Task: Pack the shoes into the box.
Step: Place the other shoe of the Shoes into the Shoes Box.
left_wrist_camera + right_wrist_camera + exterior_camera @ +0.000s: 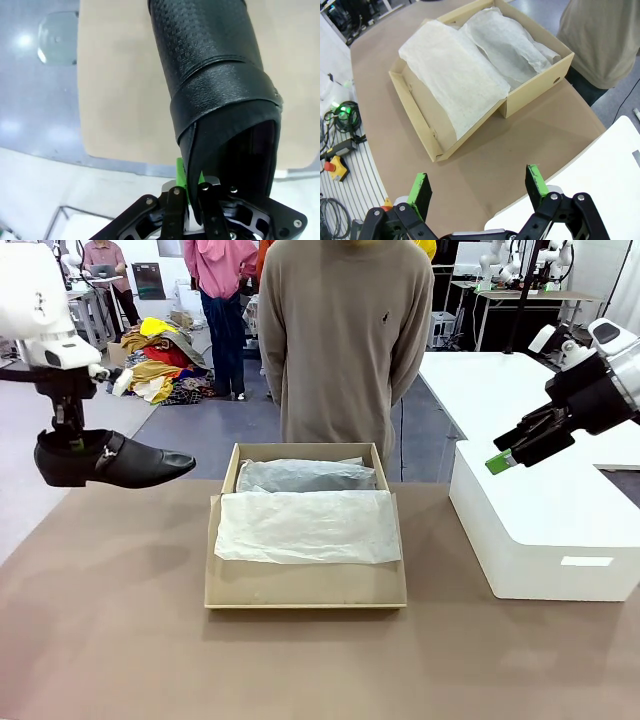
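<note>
The front view shows the left gripper (72,443) holding a glossy black leather shoe (112,461) in the air, left of the open brown cardboard box (300,590) lined with white tissue paper (305,525), its wrist view shows the pads clamped on the heel rim, and the right gripper (478,184) has its pads wide apart at the right.

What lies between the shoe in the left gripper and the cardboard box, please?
Nothing: in the front view the stretch from the shoe, held by the left gripper, to the box is bare, with plain brown table beneath.
</note>
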`<state>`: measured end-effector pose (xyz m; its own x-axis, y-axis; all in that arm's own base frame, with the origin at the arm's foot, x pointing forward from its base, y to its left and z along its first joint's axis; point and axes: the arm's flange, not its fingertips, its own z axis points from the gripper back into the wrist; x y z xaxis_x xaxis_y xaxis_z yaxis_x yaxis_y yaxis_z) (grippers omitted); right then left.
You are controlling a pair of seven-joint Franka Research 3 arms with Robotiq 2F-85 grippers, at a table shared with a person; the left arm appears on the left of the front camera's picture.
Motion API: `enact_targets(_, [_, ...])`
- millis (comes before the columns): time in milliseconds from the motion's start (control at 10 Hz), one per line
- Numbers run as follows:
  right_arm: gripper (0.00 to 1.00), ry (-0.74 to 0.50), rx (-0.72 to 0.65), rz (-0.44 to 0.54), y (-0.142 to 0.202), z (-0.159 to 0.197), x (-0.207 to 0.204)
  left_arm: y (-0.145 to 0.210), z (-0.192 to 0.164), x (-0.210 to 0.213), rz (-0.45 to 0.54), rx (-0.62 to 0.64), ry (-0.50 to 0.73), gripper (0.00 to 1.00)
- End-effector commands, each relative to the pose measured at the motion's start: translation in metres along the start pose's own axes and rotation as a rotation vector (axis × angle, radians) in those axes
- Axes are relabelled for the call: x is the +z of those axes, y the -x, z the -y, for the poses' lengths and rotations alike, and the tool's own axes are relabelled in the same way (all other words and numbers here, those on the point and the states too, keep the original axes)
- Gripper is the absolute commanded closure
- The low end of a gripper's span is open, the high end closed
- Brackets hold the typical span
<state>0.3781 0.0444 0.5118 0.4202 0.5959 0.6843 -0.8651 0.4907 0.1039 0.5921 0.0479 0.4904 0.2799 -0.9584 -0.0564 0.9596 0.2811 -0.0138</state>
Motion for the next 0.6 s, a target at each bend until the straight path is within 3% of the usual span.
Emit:
enact_targets(0, [0.00,-0.014,0.022,0.033,0.000,0.003,-0.002,-0.009,0.000,0.025,0.006,0.170,0.054,1.00])
enact_targets(300, [0.00,-0.014,0.022,0.033,0.000,0.003,-0.002,-0.021,0.017,0.040,0.023,0.233,0.093,1.00])
enact_targets(400, [0.00,-0.014,0.022,0.033,0.000,0.003,-0.002,-0.023,0.023,0.043,0.025,0.173,0.077,1.00])
enact_targets(500, [0.00,-0.014,0.022,0.033,0.000,0.003,-0.002,-0.016,0.013,0.031,-0.005,0.215,0.079,1.00])
